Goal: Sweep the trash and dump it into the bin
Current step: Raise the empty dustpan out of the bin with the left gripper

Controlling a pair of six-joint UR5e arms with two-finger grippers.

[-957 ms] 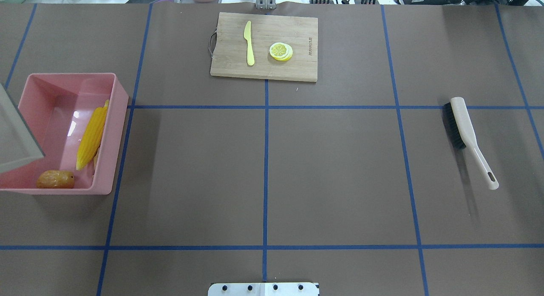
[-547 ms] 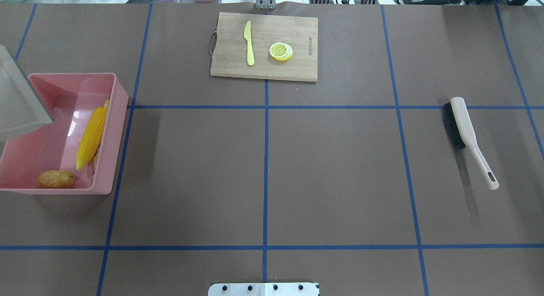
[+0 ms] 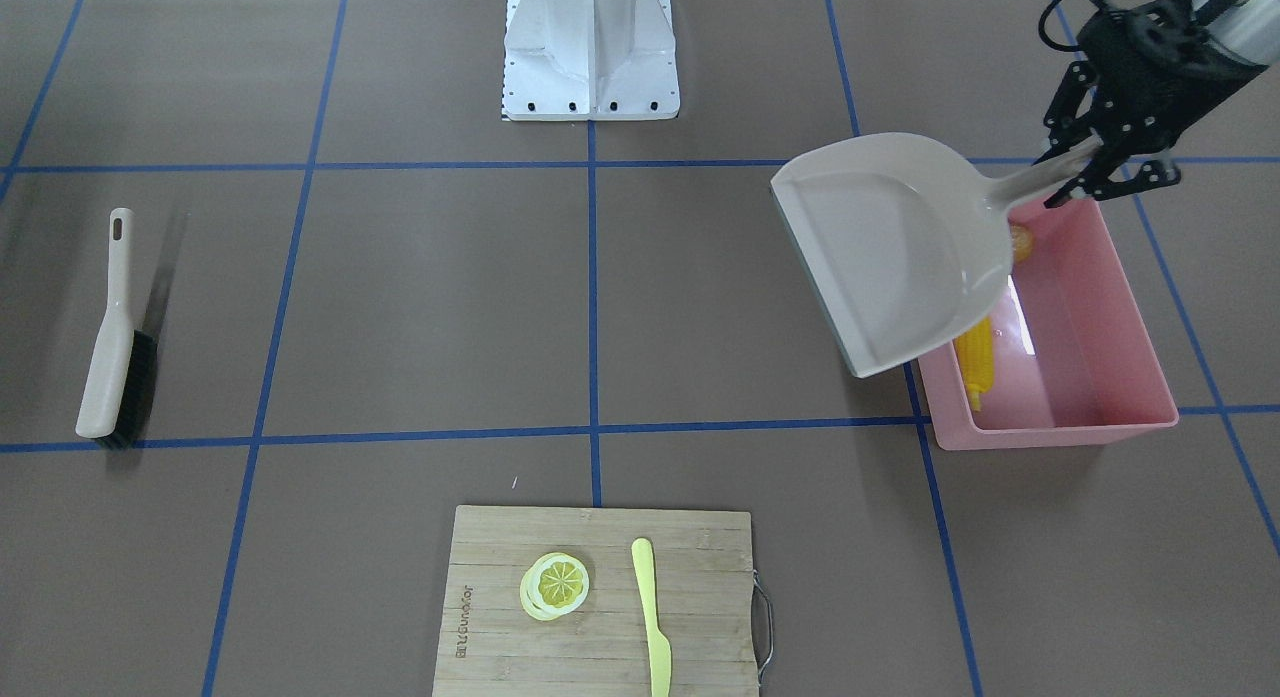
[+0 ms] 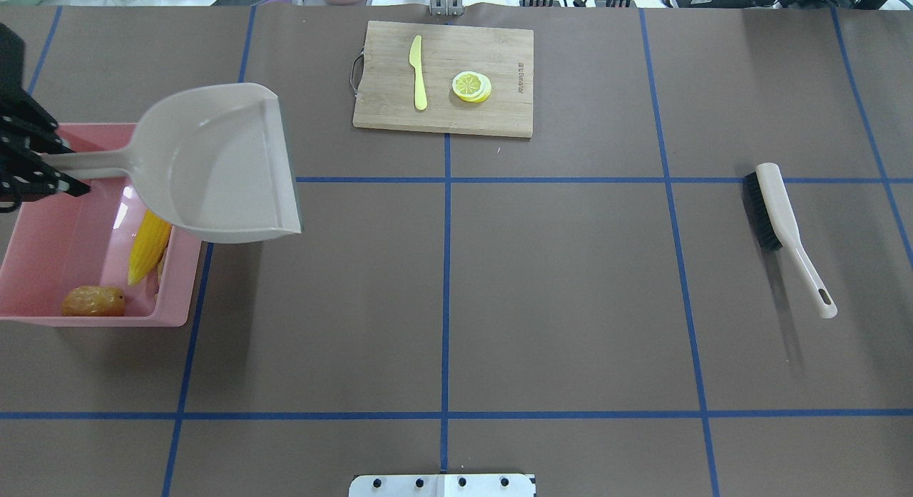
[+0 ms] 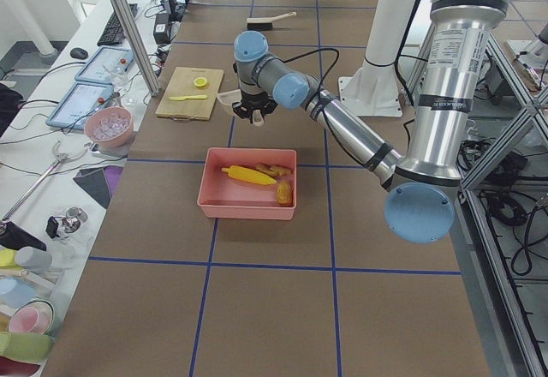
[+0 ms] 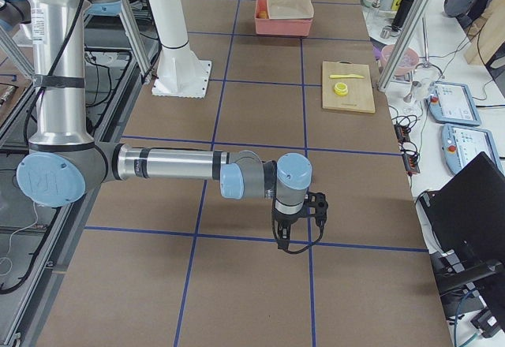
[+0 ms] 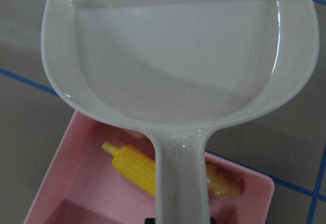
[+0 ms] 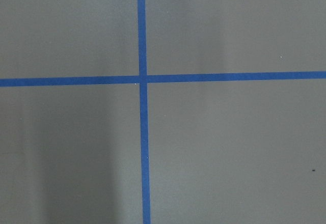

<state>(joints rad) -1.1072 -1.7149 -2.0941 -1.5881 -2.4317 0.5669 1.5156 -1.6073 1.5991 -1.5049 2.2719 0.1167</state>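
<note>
Since the earlier frame the dustpan (image 4: 214, 162) has swung out level over the bin (image 4: 178, 297), where the corn cob (image 4: 148, 247), ginger root (image 7: 222, 180) and potato (image 4: 93, 301) lie, and with the left gripper (image 3: 1078, 169) clamped on its handle, lowering it here might catch the bin's wall and shift it.
</note>
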